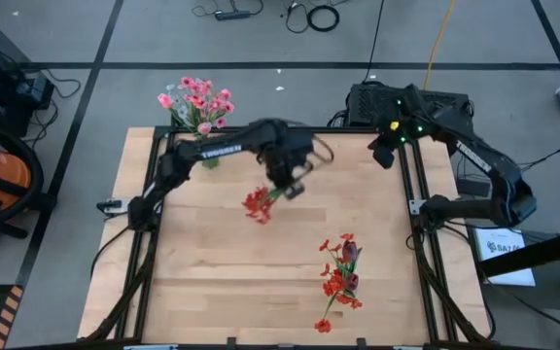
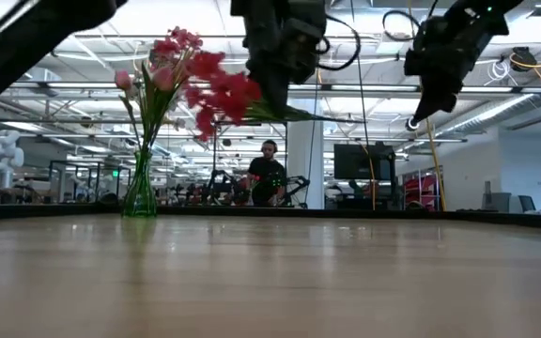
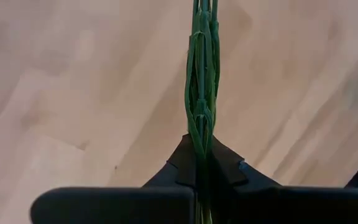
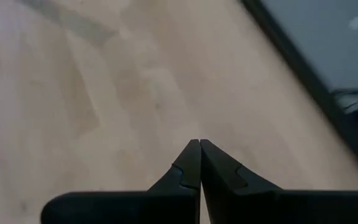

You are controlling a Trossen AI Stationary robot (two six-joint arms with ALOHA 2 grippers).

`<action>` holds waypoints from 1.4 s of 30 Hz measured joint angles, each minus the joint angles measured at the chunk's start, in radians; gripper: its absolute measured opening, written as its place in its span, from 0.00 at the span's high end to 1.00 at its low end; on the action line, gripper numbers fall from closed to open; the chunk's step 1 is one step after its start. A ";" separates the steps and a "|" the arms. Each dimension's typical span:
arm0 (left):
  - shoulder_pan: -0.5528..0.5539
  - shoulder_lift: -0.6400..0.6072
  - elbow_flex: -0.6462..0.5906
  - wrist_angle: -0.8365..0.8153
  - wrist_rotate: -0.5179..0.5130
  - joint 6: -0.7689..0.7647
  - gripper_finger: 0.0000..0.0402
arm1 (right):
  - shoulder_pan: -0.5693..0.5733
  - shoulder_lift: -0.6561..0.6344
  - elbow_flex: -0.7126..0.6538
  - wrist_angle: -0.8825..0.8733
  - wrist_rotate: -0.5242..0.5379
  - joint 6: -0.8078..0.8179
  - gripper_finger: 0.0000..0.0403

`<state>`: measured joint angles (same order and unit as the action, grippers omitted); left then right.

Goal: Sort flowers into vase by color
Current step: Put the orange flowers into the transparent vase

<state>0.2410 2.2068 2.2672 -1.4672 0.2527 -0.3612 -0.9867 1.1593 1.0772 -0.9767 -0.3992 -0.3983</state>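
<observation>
Left wrist view shows the left tool (image 3: 199, 163) clamped on the thin green stem (image 3: 201, 81) of a red artificial flower cluster (image 1: 258, 204), which hangs clear above the pale wooden counter (image 1: 212, 282). In the low view the blooms ride level with the pink flowers (image 2: 162, 58) standing in the slim green glass vase (image 2: 140, 192) at the counter's far left edge. More red flowers and dark tulip buds (image 1: 341, 277) lie on the counter to the right, well apart. The right tool (image 4: 199, 163) waits above the counter's far right corner, fingers pressed together, empty. The grip is thin, so the stem may swivel or slide out; dropped into the pink vase, the colours would mix.
</observation>
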 joint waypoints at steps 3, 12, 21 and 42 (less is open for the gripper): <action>0.054 0.007 0.028 0.062 0.031 -0.113 0.97 | 0.025 -0.055 0.011 0.008 0.011 -0.078 1.00; 0.164 0.006 0.057 0.453 0.292 -0.296 0.97 | 0.190 -0.237 0.011 0.086 0.080 -0.413 1.00; 0.214 0.006 0.057 0.702 0.596 -0.445 0.97 | 0.361 -0.234 0.011 0.246 0.089 -0.338 0.96; 0.294 0.006 0.056 0.692 0.745 -0.461 0.97 | 0.667 -0.060 0.010 0.634 0.722 -0.882 0.68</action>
<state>0.5350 2.2124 2.3234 -0.7753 0.9974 -0.8221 -0.3195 1.0997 1.0874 -0.3431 0.3225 -1.2799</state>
